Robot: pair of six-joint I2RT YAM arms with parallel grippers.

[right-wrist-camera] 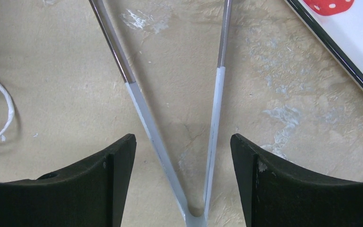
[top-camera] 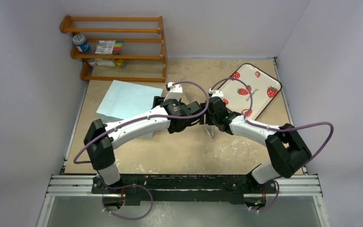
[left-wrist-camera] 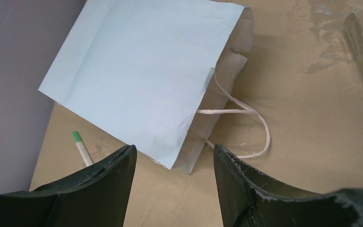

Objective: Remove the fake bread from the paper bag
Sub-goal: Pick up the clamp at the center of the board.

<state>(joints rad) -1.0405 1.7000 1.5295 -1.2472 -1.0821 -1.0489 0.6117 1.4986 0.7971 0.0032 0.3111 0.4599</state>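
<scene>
My left gripper (left-wrist-camera: 174, 152) hangs with its fingers spread wide and nothing between them, well above the near corner of the paper bag (left-wrist-camera: 137, 80). The bag lies flat on the table, toward 10 o'clock from the table's middle in the overhead view. In my left wrist view its mouth faces 3 o'clock, and a white cord handle (left-wrist-camera: 260, 127) loops out onto the bare table there. I see no fake bread anywhere, and the dim slit of the mouth doesn't show me whether any is still inside. My right gripper (right-wrist-camera: 183, 142) is just as wide and just as empty, poised over a pair of tongs (right-wrist-camera: 144, 118) that lie in a V, their joined end at 6 o'clock between my fingers. The strawberry tray (right-wrist-camera: 354, 42) sits off at 2 o'clock. I judge I'm at the very start, with nothing taken out yet. Next I should pinch the upper lip of the bag with my left fingers and lift it so the mouth gapes. My right should close on the tongs, or reach in directly.
</scene>
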